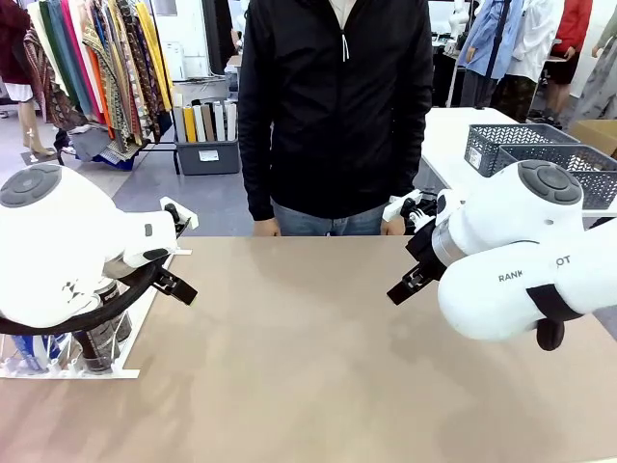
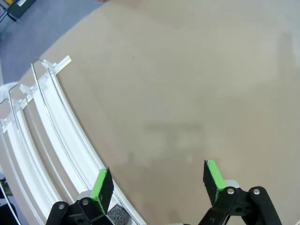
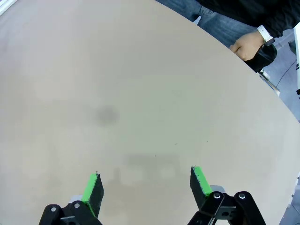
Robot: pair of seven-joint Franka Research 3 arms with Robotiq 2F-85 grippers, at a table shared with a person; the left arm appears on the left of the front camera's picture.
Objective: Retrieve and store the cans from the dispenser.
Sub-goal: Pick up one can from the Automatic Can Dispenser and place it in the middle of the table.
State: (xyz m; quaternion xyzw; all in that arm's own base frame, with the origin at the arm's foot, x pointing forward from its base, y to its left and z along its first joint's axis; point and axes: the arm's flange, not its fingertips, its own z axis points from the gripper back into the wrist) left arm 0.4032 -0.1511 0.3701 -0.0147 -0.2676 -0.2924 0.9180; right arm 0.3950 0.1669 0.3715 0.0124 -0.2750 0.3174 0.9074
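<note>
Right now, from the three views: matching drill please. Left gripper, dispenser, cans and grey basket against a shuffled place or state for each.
Things:
1. left gripper
2. dispenser
3. cans
4. grey lattice basket

Place or state:
a. on a white side table, far right
b. open above the bare tabletop
c. standing in the lanes, partly hidden
d. lying flat on the tabletop's left side

Pairs: 1-b, 2-d, 3-c, 4-a
</note>
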